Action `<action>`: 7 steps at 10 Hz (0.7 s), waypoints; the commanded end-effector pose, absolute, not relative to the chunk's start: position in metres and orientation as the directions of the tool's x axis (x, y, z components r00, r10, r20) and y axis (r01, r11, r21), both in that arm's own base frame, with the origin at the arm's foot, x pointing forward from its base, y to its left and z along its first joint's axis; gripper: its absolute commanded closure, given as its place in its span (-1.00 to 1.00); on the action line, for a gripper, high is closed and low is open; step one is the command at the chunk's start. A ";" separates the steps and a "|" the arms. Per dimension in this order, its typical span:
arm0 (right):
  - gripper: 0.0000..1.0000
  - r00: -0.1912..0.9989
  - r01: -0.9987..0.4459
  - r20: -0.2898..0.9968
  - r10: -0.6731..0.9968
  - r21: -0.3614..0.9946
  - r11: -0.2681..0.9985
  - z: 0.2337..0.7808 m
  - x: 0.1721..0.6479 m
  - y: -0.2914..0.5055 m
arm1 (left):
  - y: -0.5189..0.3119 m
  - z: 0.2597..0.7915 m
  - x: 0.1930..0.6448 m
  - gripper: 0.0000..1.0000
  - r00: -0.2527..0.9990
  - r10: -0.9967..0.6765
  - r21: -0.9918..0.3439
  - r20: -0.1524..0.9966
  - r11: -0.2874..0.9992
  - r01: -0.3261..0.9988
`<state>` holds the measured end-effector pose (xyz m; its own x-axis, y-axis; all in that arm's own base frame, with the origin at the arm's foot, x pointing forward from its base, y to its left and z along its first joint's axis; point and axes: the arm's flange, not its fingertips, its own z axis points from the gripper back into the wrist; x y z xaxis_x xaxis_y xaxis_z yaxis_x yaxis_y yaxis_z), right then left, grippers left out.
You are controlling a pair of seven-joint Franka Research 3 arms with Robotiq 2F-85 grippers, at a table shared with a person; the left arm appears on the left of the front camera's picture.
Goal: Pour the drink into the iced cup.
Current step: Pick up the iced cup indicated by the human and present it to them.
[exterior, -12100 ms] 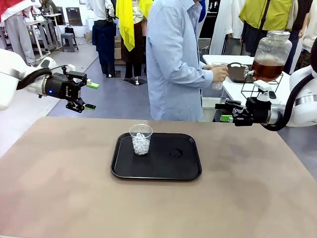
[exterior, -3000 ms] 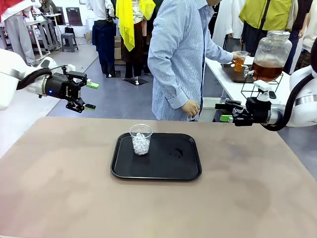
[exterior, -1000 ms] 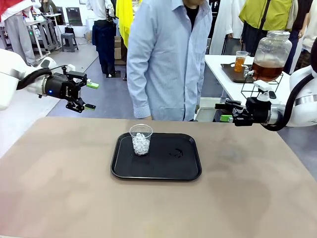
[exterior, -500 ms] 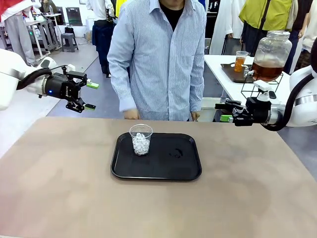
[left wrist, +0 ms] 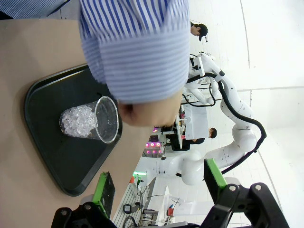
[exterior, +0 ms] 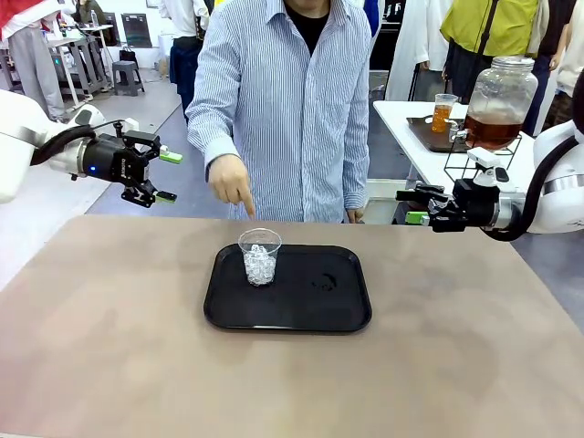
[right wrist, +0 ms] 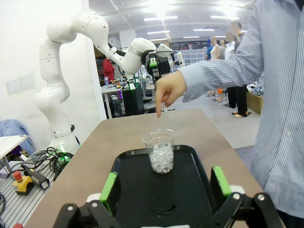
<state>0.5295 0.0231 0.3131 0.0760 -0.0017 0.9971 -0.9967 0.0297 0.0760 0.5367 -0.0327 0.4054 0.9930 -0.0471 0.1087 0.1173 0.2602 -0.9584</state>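
The iced cup (exterior: 260,257), clear plastic with ice in it, stands upright on the left part of a black tray (exterior: 310,301). A person at the far edge points a finger of one hand (exterior: 234,186) down at it from just above. The drink, amber liquid in a small clear cup (exterior: 443,112), sits on a white side table behind my right arm. My left gripper (exterior: 164,176) hangs open beyond the table's far left edge. My right gripper (exterior: 410,206) hangs open at the far right. From the wrists I see the cup (left wrist: 90,124) (right wrist: 161,151) and the pointing hand (left wrist: 142,111) (right wrist: 166,92).
A large glass jar (exterior: 497,102) of amber liquid stands on a wire rack on the side table. The right half of the tray (right wrist: 137,187) is bare apart from a small wet patch. Other people stand in the background.
The person has turned to face the table, stepped left and raised a hand to point down at the iced cup. Neither arm has moved.
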 end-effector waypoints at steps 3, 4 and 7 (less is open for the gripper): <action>-1.00 0.082 -0.996 0.997 0.003 0.082 0.019 0.318 0.532 0.024 | -0.033 0.406 0.537 -1.00 0.993 -0.047 -0.959 0.111 0.259 0.119; -1.00 0.082 -0.996 0.997 0.003 0.082 0.019 0.318 0.532 0.024 | -0.033 0.406 0.537 -1.00 0.993 -0.047 -0.959 0.111 0.259 0.119; -1.00 0.082 -0.996 0.997 0.003 0.082 0.019 0.318 0.532 0.024 | -0.033 0.406 0.537 -1.00 0.993 -0.047 -0.959 0.111 0.259 0.119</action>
<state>0.5295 0.0231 0.3131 0.0760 -0.0017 0.9971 -0.9967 0.0297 0.0760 0.5367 -0.0327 0.4054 0.9930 -0.0471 0.1087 0.1173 0.2602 -0.9584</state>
